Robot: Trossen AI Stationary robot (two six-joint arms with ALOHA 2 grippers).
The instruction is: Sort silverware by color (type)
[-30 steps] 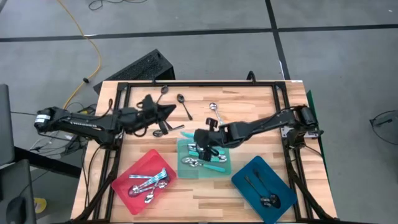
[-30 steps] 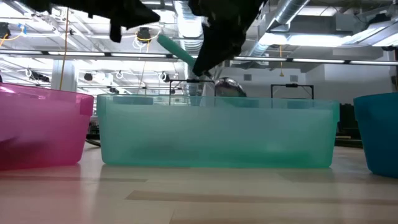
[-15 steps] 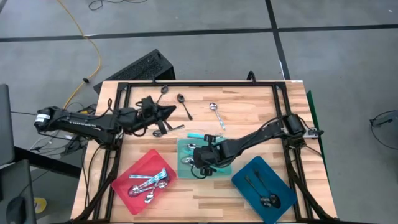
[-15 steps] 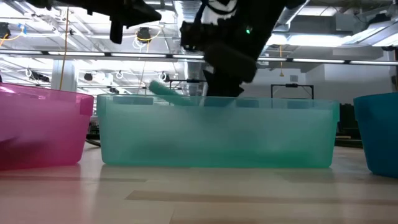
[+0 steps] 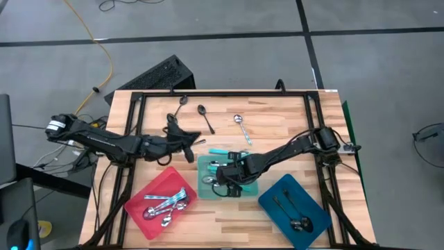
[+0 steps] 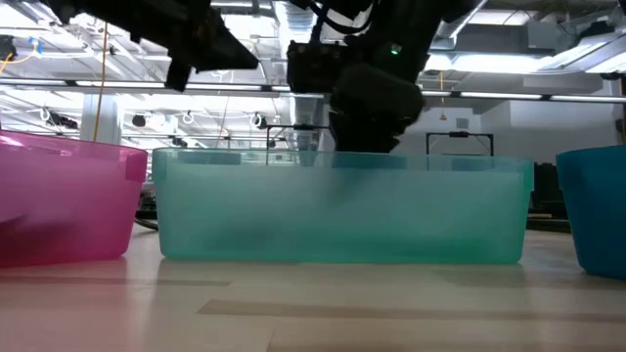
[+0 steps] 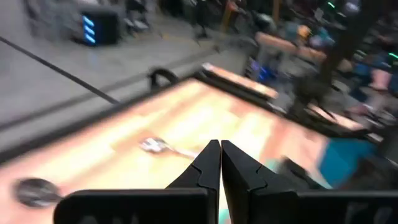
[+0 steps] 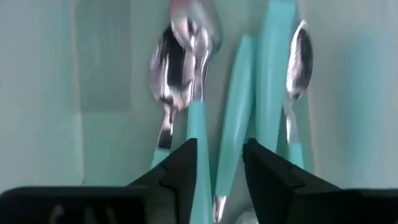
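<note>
Right gripper point(image 5: 225, 173) – down in the teal tray point(image 5: 251, 186), fingers parted, nothing between them; turquoise spoons point(image 8: 239, 134) lie directly beneath.
Left gripper point(image 5: 187, 147) – clenched, empty, over the table.
Sorted: silver spoons point(image 5: 165, 206) in red tray point(image 5: 140, 194), black spoons point(image 5: 291, 212) in blue tray point(image 5: 274, 189).
Left: loose spoons point(image 5: 205, 118) beyond both grippers – apparently four or five.

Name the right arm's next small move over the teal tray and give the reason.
Probably lift straight up out of the teal tray. The right gripper hangs open low in it, with a turquoise-handled spoon lying loose between its fingers, apparently released among the others.
</note>
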